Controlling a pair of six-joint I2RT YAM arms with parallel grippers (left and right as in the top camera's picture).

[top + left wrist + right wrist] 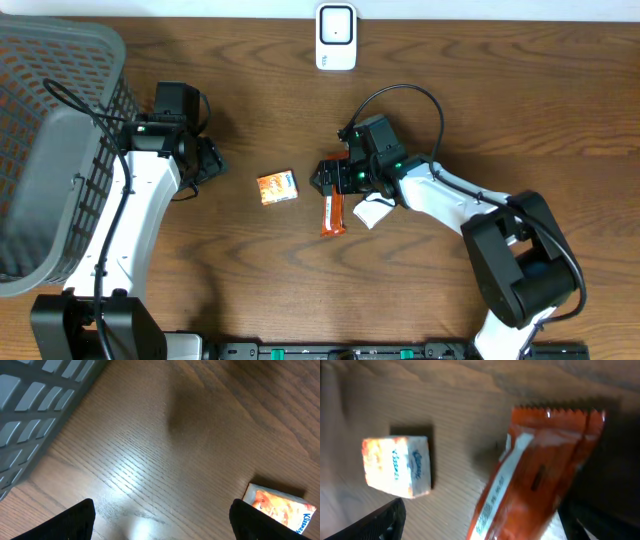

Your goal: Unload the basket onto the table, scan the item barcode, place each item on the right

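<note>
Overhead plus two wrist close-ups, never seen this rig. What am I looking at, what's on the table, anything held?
Two white robot arms sit at a wooden table. The overhead picture comes from a fixed camera above it. The other two come from wrist cameras, each looking past its own end effector; the dark corner shapes are its fingers. In view: a grey basket at the left, a white device at the far edge, a small orange tissue pack in the middle, and an orange snack wrapper beside a white packet. The left end effector is open over bare wood near the tissue pack. The right end effector is open too, the wrapper between its fingers; it does not look gripped.
</note>
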